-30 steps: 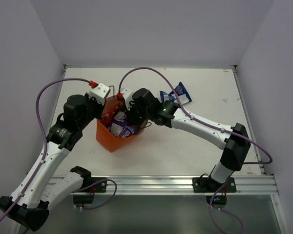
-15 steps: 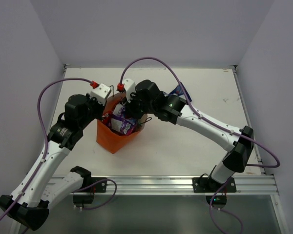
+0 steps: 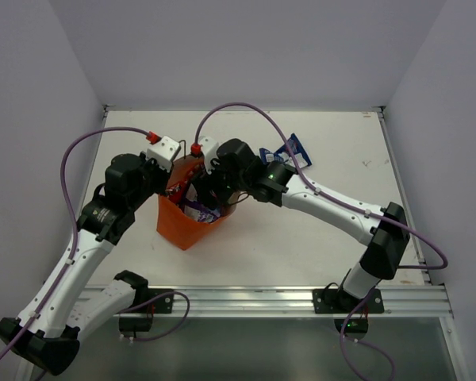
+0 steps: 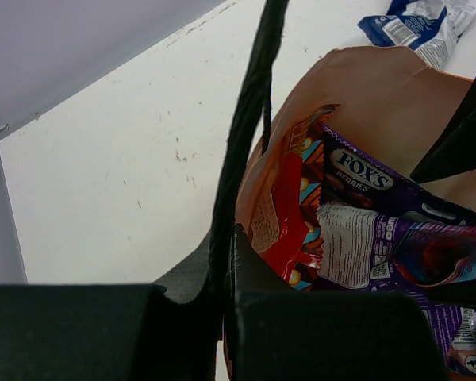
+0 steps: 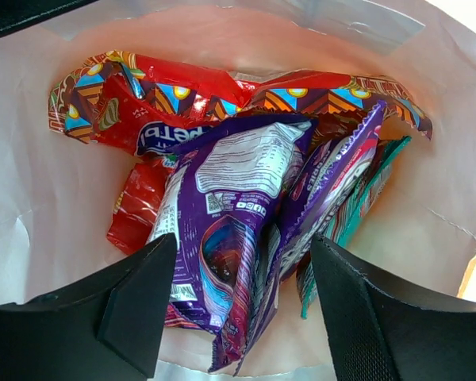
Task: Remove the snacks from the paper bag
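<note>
Where: paper bag [image 3: 182, 232], orange, upright, left-centre of the table [image 3: 317, 238].
Done: one blue-white packet [image 3: 289, 151] out, lying beyond it.
Left: purple packets [image 5: 230, 198], red-orange packets [image 5: 166, 95] and teal packet [image 5: 363, 202] inside.
Hands: right gripper [image 5: 242, 246] spread astride the purple packets; left gripper [image 4: 226, 266] clamped on the bag's rim.

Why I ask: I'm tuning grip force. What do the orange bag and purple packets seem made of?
The orange bag looks like matte paper: soft creases, pale inside. The purple packets look like glossy plastic film: crinkles, bright highlights.
</note>
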`<action>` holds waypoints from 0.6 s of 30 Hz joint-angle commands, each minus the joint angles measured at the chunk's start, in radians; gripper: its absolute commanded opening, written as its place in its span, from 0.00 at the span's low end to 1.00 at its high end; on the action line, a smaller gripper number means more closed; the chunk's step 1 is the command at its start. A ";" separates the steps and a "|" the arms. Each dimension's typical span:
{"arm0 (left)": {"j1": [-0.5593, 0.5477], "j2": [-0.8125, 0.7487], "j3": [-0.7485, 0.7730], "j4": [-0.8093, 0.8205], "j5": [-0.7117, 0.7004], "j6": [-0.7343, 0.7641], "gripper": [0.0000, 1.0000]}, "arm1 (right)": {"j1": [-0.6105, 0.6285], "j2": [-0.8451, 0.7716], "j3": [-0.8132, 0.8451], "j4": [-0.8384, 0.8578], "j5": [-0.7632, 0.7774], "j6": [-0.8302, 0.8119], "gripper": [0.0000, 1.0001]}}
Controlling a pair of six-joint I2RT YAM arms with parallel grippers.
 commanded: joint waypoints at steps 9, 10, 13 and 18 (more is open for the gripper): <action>0.000 -0.038 0.035 0.162 -0.010 0.019 0.00 | 0.015 -0.063 0.075 0.022 0.031 -0.074 0.72; 0.000 -0.038 0.038 0.159 -0.012 0.019 0.00 | 0.015 -0.067 0.076 0.034 0.034 -0.079 0.72; 0.000 -0.038 0.038 0.161 -0.013 0.019 0.00 | 0.016 -0.077 0.079 0.059 0.027 -0.102 0.72; 0.000 -0.041 0.035 0.158 -0.016 0.019 0.00 | 0.031 -0.087 0.055 0.097 -0.015 -0.131 0.70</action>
